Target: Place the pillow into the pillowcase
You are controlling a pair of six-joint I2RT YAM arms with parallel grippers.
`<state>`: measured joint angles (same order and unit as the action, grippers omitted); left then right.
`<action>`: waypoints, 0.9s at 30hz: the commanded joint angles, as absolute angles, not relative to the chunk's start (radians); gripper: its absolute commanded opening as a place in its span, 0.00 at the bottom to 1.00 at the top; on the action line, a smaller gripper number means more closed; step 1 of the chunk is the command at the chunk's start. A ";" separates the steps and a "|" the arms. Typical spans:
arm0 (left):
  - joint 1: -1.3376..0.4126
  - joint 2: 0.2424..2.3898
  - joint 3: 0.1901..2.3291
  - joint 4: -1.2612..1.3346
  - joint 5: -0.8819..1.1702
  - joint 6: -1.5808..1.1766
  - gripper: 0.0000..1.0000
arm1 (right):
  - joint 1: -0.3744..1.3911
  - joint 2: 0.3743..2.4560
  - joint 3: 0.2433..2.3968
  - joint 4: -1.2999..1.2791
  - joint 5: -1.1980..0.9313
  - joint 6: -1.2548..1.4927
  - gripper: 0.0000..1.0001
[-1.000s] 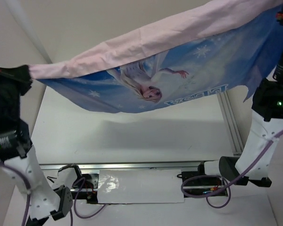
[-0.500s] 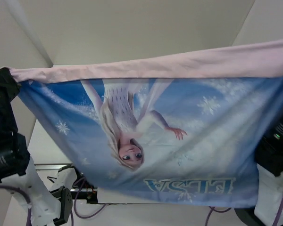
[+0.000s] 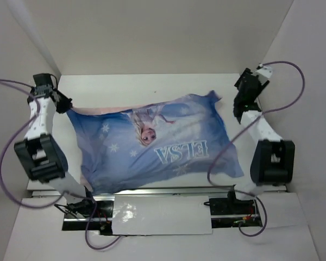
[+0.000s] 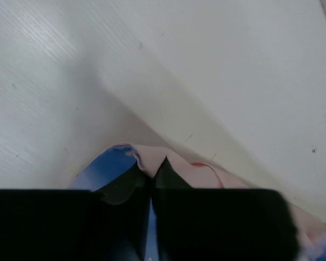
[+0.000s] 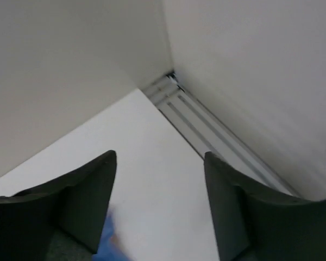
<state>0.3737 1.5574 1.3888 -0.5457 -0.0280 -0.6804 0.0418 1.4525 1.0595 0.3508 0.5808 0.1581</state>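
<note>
The pillowcase point(image 3: 152, 147) lies spread on the table, blue face up, with the Elsa figure and the white "ELSA" lettering showing. The pillow is hidden or out of view. My left gripper point(image 3: 62, 104) sits at the case's far left corner. In the left wrist view its fingers point(image 4: 150, 174) stand almost together, with pink and blue cloth point(image 4: 176, 167) pinched between them. My right gripper point(image 3: 240, 109) hovers just past the case's far right corner. It is open point(image 5: 160, 156) with bare table between the fingers. A blurred bit of blue cloth point(image 5: 110, 239) shows beside its left finger.
White walls close in on the left, back and right. An aluminium rail point(image 3: 152, 191) runs along the near edge of the table, and another rail point(image 5: 206, 122) lies along the right wall. The arm bases and cables point(image 3: 233, 209) sit at the front.
The pillowcase, held up and stretched between both grippers before, has come down onto the table. The right gripper has opened and let go of its corner. Both arms have come down towards the table.
</note>
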 commanded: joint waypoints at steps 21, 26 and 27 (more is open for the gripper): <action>0.233 1.959 2.020 -0.748 -0.075 -0.578 1.00 | -0.052 1.588 1.299 0.086 0.095 0.267 1.00; 0.088 1.788 1.927 -0.795 -0.163 -0.578 1.00 | -0.064 1.474 1.290 -0.075 0.077 0.298 1.00; 0.069 1.743 1.846 -0.769 -0.163 -0.578 1.00 | -0.064 1.459 1.270 -0.090 0.077 0.298 1.00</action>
